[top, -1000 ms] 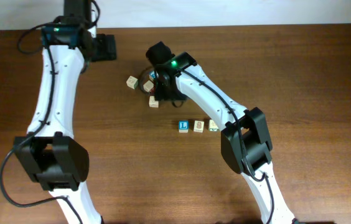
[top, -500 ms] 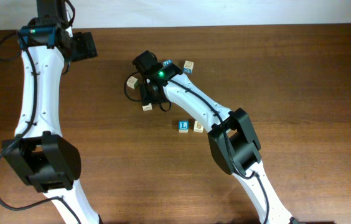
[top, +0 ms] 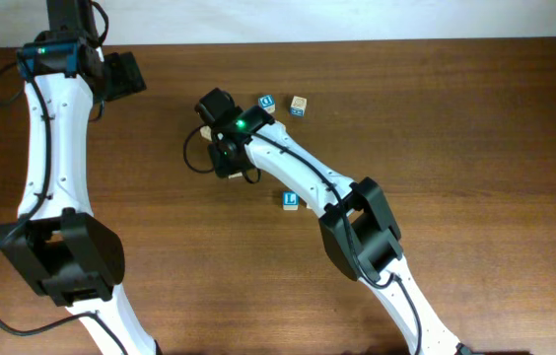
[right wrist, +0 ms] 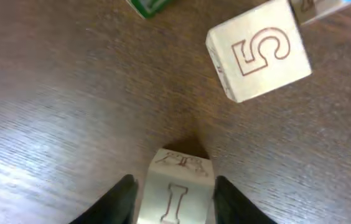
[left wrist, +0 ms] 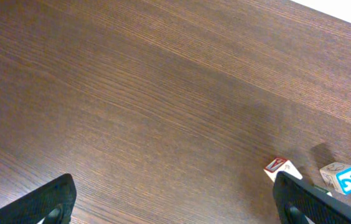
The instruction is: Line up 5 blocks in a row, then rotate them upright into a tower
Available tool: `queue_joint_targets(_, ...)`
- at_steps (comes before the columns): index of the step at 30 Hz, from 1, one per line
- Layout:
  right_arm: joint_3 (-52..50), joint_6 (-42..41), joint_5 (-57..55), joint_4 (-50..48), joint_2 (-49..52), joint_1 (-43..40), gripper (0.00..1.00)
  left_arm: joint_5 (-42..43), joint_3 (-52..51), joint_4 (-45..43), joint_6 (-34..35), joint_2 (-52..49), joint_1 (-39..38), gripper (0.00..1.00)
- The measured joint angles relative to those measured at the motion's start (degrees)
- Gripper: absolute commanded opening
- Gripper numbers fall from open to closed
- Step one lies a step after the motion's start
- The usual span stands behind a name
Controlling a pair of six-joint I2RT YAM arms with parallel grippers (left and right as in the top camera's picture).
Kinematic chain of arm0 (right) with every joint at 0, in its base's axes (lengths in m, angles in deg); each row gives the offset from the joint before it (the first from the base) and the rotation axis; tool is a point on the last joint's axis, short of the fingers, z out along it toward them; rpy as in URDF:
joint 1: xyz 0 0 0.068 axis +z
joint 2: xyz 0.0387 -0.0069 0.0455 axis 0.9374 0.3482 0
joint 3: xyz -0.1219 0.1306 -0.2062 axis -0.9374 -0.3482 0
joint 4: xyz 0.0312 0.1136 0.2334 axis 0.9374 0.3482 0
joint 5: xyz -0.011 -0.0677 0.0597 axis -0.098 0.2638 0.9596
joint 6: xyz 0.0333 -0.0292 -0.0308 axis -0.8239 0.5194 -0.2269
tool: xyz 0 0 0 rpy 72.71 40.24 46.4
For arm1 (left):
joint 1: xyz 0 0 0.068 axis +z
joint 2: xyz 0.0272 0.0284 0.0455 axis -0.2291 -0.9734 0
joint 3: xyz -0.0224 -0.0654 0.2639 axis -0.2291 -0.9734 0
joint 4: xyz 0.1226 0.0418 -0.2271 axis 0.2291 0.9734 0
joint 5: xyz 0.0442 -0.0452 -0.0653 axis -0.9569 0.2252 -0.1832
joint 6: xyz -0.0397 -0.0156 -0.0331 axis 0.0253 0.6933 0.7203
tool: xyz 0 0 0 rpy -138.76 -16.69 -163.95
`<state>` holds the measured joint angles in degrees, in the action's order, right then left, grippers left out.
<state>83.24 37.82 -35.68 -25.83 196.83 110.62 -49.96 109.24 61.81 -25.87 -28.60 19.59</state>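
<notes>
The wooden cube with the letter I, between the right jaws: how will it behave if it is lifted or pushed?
The I block looks like solid wood, so probably stiff and light. Its flat faces and square edges suggest it will slide or tip on the table, not roll. Its smooth sides might slip in a weak grip.

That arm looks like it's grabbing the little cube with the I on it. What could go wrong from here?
1. The right arm's fingers closely flank the I block, but I can't tell whether they pinch it yet. With a loose hold it might slip or tip when turned.
2. The 5 block lies close by, so a turn of the wrist could bump it out of place.
</notes>
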Motion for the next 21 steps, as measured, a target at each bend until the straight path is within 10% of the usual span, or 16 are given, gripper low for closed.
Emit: queue_joint_targets(21, -1.29, -13.94, -2.32, 26.12, -0.28, -0.28, 0.38, 1.29, 0.0, 4.87, 0.52, 0.0, -6.21, 1.0)
